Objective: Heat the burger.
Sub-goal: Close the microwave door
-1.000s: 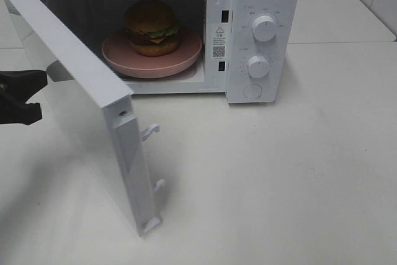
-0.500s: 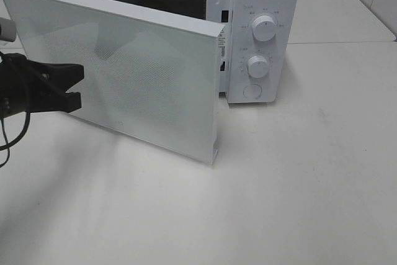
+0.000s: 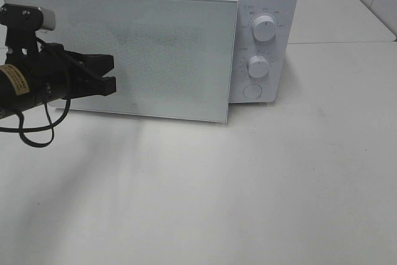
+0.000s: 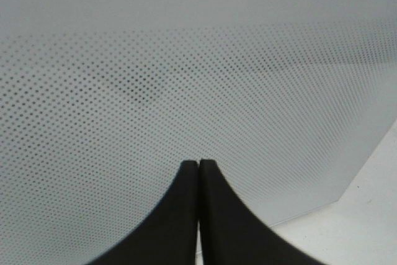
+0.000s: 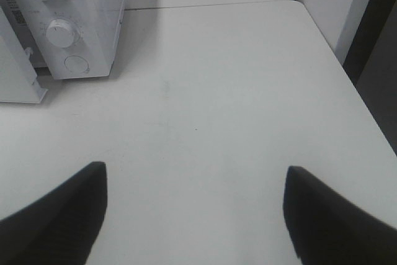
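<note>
The burger is hidden behind the white microwave's door point(image 3: 167, 48), which stands almost shut, its free edge point(image 5: 22, 76) still a little proud of the control panel point(image 3: 263, 41). My left gripper point(image 3: 114, 76) is shut with nothing in it, and its tips point(image 4: 198, 166) are right up against the door's dotted window point(image 4: 186, 79). My right gripper point(image 5: 193, 170) hangs open and empty over the bare table to the right of the microwave point(image 5: 74, 17). It is outside the exterior high view.
Two white knobs point(image 3: 265, 28) point(image 3: 258, 66) and a round button point(image 3: 252, 91) sit on the microwave's panel. White tabletop point(image 3: 248, 184) stretches in front and to the right. The table's right edge point(image 5: 335, 60) meets a white wall.
The door has swung from wide open to almost shut, covering the burger and pink dish. My left gripper moved rightward with it, staying against the door's face. The right gripper has not changed.
</note>
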`<state>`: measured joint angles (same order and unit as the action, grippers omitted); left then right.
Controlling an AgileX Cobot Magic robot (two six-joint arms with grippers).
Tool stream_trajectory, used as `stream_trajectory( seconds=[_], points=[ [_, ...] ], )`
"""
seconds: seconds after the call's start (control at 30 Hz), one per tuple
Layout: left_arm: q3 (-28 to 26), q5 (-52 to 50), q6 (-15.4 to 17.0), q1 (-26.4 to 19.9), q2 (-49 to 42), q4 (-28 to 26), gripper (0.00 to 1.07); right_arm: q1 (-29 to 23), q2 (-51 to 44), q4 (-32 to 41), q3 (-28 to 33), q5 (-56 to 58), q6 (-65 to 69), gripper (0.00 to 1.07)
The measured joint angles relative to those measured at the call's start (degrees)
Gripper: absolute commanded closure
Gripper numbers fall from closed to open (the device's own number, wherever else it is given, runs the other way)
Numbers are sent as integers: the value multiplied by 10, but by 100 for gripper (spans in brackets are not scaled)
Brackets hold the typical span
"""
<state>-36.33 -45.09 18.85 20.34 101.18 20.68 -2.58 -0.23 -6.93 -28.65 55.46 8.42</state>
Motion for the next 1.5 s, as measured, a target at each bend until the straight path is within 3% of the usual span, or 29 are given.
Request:
stream_trajectory(
  seconds=[0.43,1.27,1.5],
  points=[
    [-116,48,-1,48,66,-44,107,0,0,0,0,0,0,32],
    [-280,129,-2,121,170,-16,107,0,0,1,0,0,0,32],
    [-297,136,3,137,178,-31,107,0,0,1,0,0,0,32]
  ],
)
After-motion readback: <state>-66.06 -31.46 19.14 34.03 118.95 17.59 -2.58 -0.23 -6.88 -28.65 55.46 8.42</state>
